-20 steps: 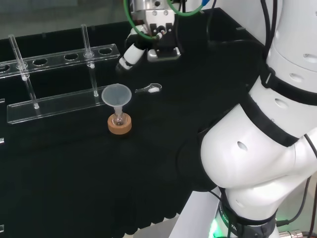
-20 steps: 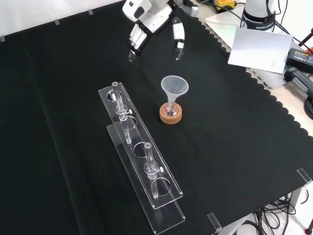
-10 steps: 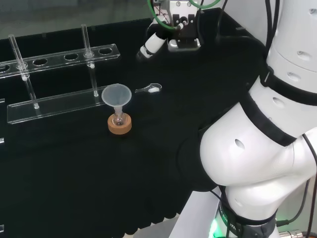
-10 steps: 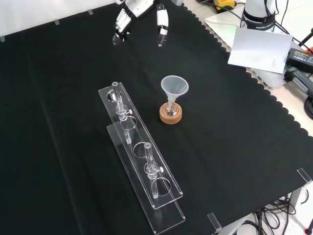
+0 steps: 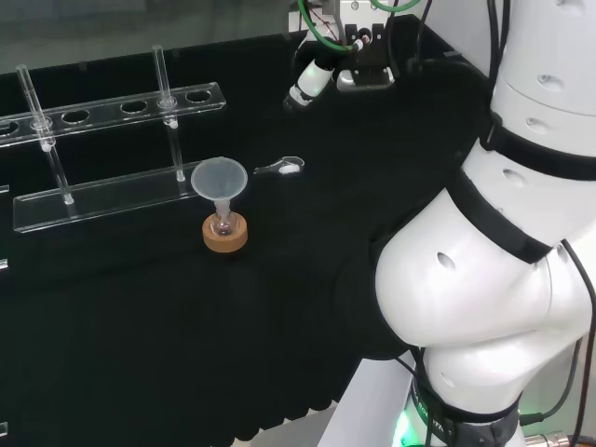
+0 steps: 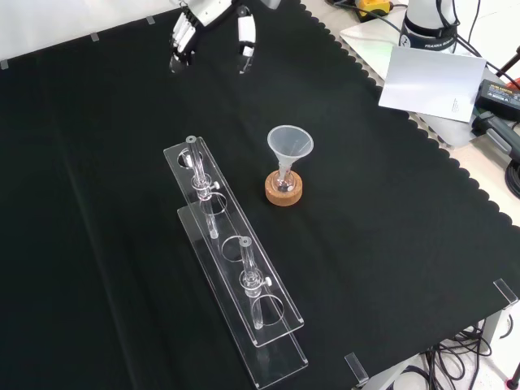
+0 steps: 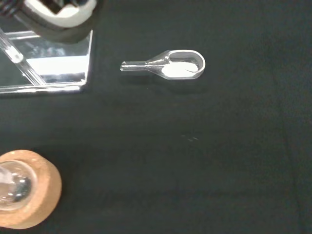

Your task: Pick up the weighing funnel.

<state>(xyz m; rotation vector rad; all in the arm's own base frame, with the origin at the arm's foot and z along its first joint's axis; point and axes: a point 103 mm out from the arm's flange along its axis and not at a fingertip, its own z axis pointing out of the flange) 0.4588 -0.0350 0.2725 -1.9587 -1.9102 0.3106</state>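
The weighing funnel (image 5: 283, 168), a small clear scoop with a short stem and some white powder in its bowl, lies flat on the black cloth. In the wrist view the weighing funnel (image 7: 171, 66) is seen from above, untouched. The black and white hand (image 5: 311, 82) hangs in the air beyond and to the right of it in the head view, well apart from it. In the front view the hand (image 6: 207, 24) is at the top edge, open, with its fingers (image 6: 180, 42) straight and spread, holding nothing. A blurred part of the hand (image 7: 57, 14) shows in the wrist view.
The big funnel (image 5: 219, 180) stands in a small flask on a cork ring (image 5: 225, 237), left of the weighing funnel in the head view. A clear tube rack (image 5: 112, 104) with glass tubes stands behind it. In the front view the rack (image 6: 236, 260) runs down the middle.
The hand has moved right in the head view, up and left in the front view, away from the weighing funnel. The weighing funnel has stayed where it lay.
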